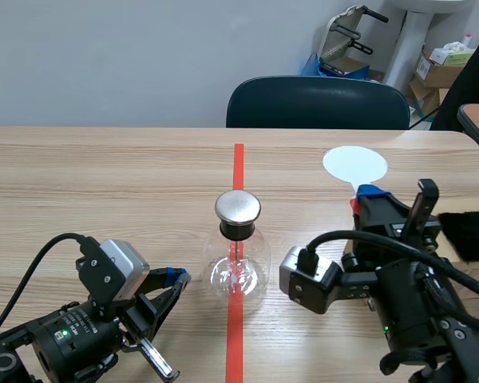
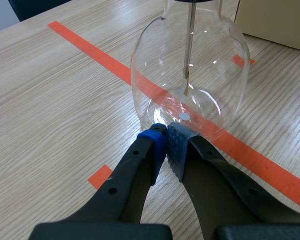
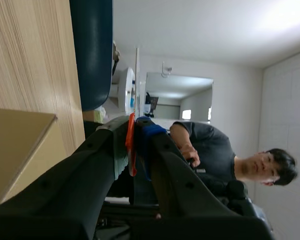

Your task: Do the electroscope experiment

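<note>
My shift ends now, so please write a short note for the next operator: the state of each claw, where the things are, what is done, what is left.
Left claw: shut on nothing, tips at the foot of the electroscope.
Right claw: shut on the orange-red handle of what seems the white disc.
Electroscope: upright between the arms, metal cap on top.
Done: disc seems picked up.
Left: probably bring the disc to the cap.

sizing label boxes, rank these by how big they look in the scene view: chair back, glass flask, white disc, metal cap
1. chair back
2. glass flask
3. white disc, nearly flask-sized but farther off, so unsure
4. metal cap
</note>
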